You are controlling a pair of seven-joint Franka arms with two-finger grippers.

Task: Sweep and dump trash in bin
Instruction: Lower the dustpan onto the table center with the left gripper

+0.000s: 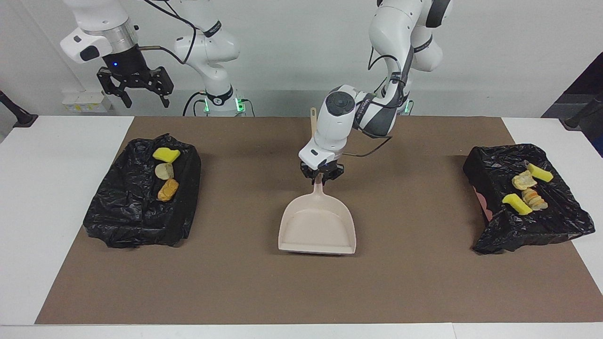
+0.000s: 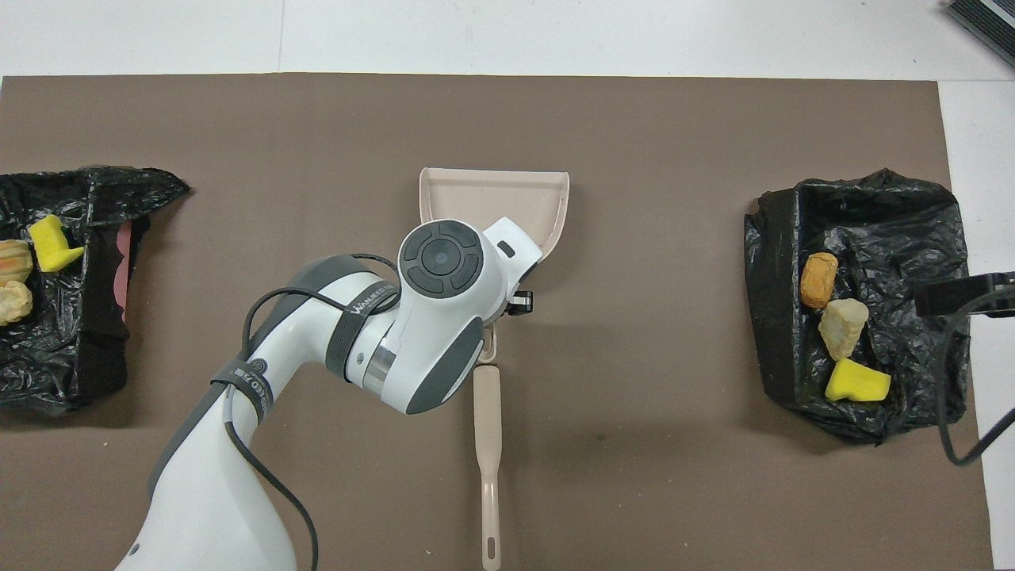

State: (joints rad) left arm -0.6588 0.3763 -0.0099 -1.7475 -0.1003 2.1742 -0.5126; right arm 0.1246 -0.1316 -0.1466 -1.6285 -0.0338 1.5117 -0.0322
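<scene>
trash: small yellow, cream and orange-brown foam bits; three [image 1: 164,172] lie in the black bin bag [image 1: 122,221] at the right arm's end, four [image 1: 526,189] in the bag [image 1: 560,226] at the left arm's end.
mat [image 1: 424,282]: no bits left on it, so sweeping looks done.
dustpan [image 1: 318,226]: empty, flat, mid-mat.
left gripper [image 1: 321,176]: clenched on the dustpan handle.
brush [image 2: 487,460]: lies untouched.
right gripper [image 1: 136,92]: released, waiting above the table's edge.
</scene>
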